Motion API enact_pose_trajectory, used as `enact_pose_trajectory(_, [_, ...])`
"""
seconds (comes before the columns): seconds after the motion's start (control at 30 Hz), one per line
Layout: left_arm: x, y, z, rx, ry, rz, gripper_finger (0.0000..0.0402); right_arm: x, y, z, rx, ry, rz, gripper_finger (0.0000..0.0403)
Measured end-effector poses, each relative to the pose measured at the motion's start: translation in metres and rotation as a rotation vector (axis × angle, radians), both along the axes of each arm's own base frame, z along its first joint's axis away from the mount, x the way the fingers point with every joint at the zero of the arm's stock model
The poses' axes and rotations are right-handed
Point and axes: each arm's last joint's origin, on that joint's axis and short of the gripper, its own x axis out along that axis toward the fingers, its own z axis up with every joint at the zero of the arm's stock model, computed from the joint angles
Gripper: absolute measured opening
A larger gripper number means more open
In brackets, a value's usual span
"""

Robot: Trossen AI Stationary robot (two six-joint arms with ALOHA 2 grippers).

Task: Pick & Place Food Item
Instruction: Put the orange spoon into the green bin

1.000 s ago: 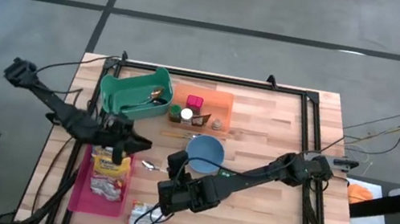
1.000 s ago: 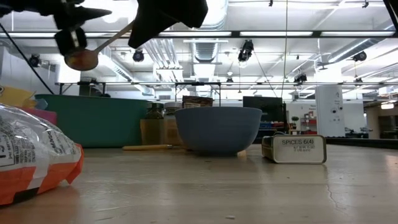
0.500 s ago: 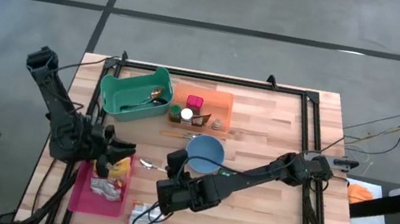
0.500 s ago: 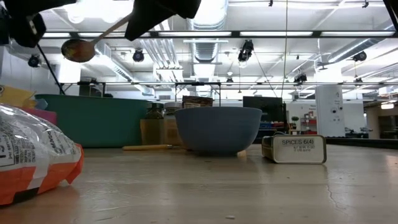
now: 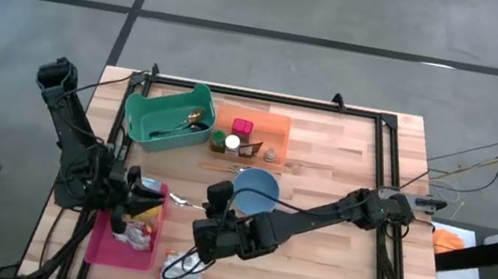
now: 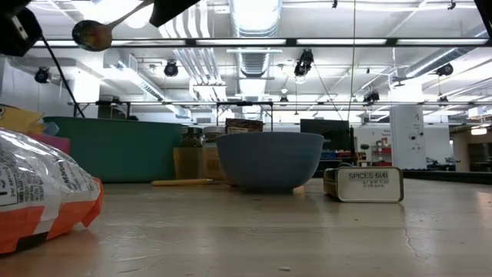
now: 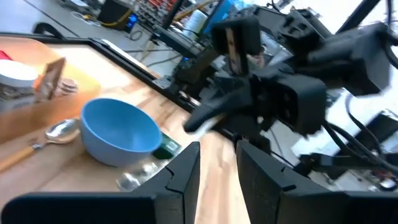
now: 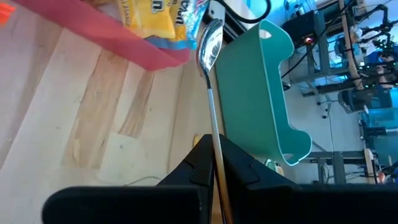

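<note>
My right gripper (image 5: 205,221) hangs above the middle of the table, shut on a metal spoon (image 8: 209,38) whose bowl (image 6: 92,35) is high in the air. Left of it, my left gripper (image 5: 141,205) hovers level over the pink tray (image 5: 103,243). Its fingers (image 7: 186,171) stand a little apart with nothing between them. A yellow snack bag (image 5: 150,206) lies in that tray. An orange-and-white bag (image 5: 176,269) lies flat on the table near the front edge. My right gripper pinches the spoon's handle (image 8: 214,134) between its two shut fingers, toward the end away from the bowl. The handle runs on in line with the fingers. The spoon is lifted clear of the table, its bowl (image 6: 92,35) slanting down and away from the gripper.
A blue bowl (image 5: 256,189) stands mid-table with a spice tin (image 6: 363,185) beside it. At the back stand a green bin (image 5: 167,114) and an orange tray (image 5: 260,131) with small jars. A metal spoon with a wooden handle (image 5: 224,166) lies in front of them.
My left gripper has swung back from over the yellow bag toward the table's left and near edges, rolling a little. My right gripper has risen, carrying the spoon higher above the table.
</note>
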Motion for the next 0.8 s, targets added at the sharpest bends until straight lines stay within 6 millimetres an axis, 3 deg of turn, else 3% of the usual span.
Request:
enact_pose_trajectory(0.17, [-0.002,-0.01,0.0,-0.026,-0.026,0.0,0.0106,-0.001,-0.008,0.012,0.01,-0.026,-0.015,0.0008])
enact_pose_trajectory(0.43, [0.008,-0.032,-0.02,-0.035,-0.044,0.131,0.0106,-0.005,-0.019,0.03,0.028,-0.07,-0.035,0.0008])
enact_pose_trajectory(0.6, [0.019,-0.046,-0.027,-0.06,-0.067,0.303,0.0106,-0.004,-0.023,0.035,0.032,-0.084,-0.041,0.0008])
enact_pose_trajectory(0.8, [0.037,-0.052,-0.037,-0.106,-0.087,0.39,0.0106,-0.004,-0.023,0.04,0.034,-0.096,-0.04,0.0008])
